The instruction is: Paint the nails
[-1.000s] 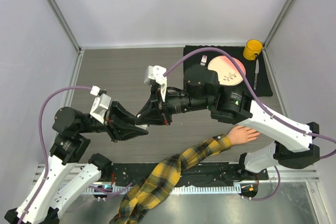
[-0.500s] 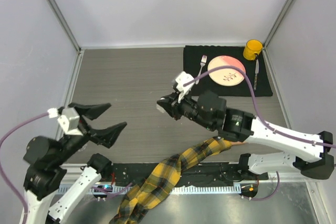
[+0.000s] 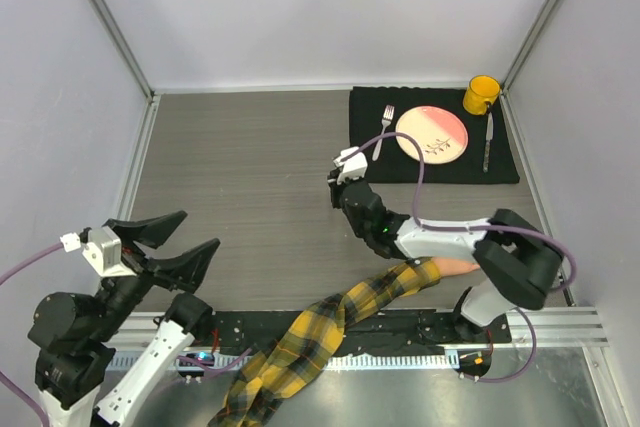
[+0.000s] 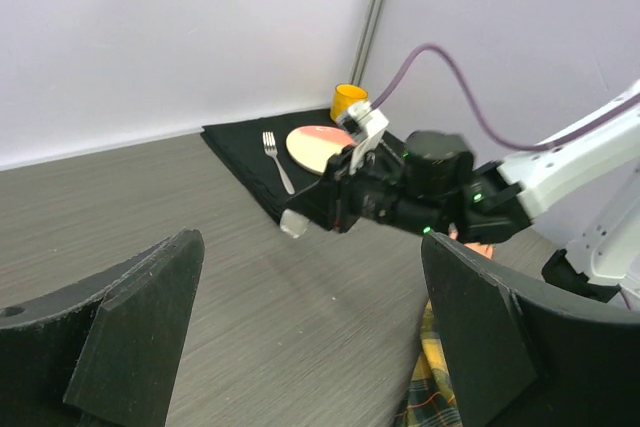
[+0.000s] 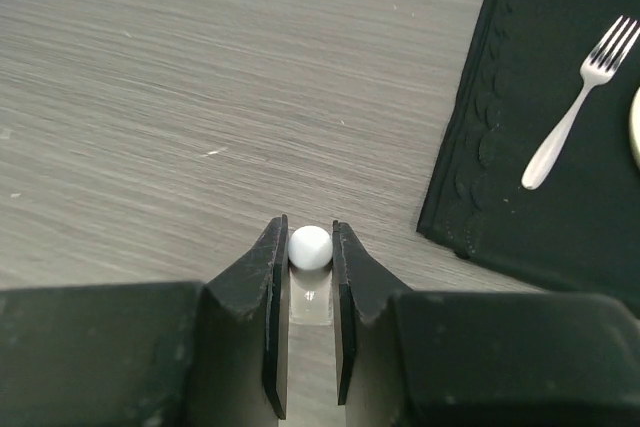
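Note:
My right gripper [image 5: 309,232] is shut on a small clear bottle [image 5: 310,247] with a round white cap, held over the wooden table. From above, that gripper [image 3: 338,187] sits mid-table at the end of the outstretched right arm. The bottle [image 4: 293,224] also shows in the left wrist view, poking from the right gripper [image 4: 330,202]. My left gripper [image 3: 200,232] is open and empty at the near left, its fingers [image 4: 130,327] wide apart. The peach mannequin hand [image 3: 455,267] with its plaid sleeve [image 3: 330,327] lies under the right arm. Its fingertips and the nails are hidden.
A black mat [image 3: 460,172] at the back right carries a pink plate [image 3: 432,134], a fork [image 3: 386,119], a knife [image 3: 488,140] and a yellow mug [image 3: 481,94]. White walls enclose the table on three sides. The sleeve trails off the near edge.
The two grippers were together mid-table. My left gripper has opened and pulled back to the near left. The right gripper has swung down and right, keeping the bottle.

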`<state>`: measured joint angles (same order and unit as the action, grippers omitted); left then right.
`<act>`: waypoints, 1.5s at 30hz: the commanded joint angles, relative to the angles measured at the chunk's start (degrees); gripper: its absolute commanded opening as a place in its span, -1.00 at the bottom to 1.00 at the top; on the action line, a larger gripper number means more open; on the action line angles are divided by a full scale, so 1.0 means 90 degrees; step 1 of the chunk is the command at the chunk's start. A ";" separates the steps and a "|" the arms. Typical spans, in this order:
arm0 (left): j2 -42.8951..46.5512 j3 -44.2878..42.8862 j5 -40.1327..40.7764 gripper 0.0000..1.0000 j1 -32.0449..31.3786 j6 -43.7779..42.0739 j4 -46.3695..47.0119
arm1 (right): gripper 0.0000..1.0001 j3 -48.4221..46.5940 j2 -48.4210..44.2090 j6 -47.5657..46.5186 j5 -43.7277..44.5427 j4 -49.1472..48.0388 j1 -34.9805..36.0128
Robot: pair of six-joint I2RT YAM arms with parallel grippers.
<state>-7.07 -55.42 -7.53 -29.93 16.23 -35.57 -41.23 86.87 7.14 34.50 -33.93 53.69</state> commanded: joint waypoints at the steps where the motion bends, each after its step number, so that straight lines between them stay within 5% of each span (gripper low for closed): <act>1: 0.0229 0.0044 0.0065 0.87 0.0006 0.0335 0.0085 | -1.00 -0.0368 0.0834 0.0232 0.0384 -0.1416 -0.0301; 13: 0.0454 0.0093 0.0153 0.85 0.0006 0.0472 0.0124 | -1.00 -0.0780 0.1969 0.0662 0.0414 -0.1298 -0.0517; 22: 0.0463 0.0093 0.0192 0.84 0.0006 0.0482 0.0124 | -0.78 -0.0936 0.2340 0.0643 0.0395 -0.1083 -0.0517; 24: 0.0463 0.0054 0.0192 0.84 0.0006 0.0472 0.0095 | -0.70 -0.0936 0.2359 0.0652 0.0366 -0.1044 -0.0517; 27: 0.0454 0.0035 0.0182 0.84 0.0006 0.0472 0.0105 | -0.31 -0.1024 0.2272 0.0526 0.0230 -0.0782 -0.0516; 29: 0.0415 0.0015 0.0182 0.84 0.0006 0.0424 0.0114 | 0.09 -0.1287 0.2058 0.0467 0.0219 -0.0334 -0.0488; 32: 0.0279 -0.0112 0.0202 0.84 0.0006 0.0278 0.0085 | 0.39 -0.1814 0.1707 0.0418 0.0550 0.0876 -0.0419; 36: 0.0073 -0.0200 0.0163 0.84 0.0006 0.0169 0.0182 | 0.62 -0.2731 0.0693 0.0593 0.0494 0.3160 -0.0409; 41: -0.0161 -0.0161 0.0192 0.85 0.0006 0.0169 0.0359 | 0.67 -0.4343 -0.0256 0.0984 0.0249 0.6380 -0.0419; 44: -0.0356 -0.0151 0.0192 0.85 0.0006 0.0130 0.0437 | 0.71 -0.4608 -0.1105 0.1092 0.0248 0.7399 -0.0419; 45: -0.0434 -0.0132 0.0192 0.85 0.0006 0.0111 0.0476 | 0.93 -0.4598 -0.1339 0.1111 0.0287 0.7587 -0.0419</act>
<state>-8.19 -56.14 -6.04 -29.93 18.76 -34.65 -79.96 83.18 14.59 36.12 15.51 49.76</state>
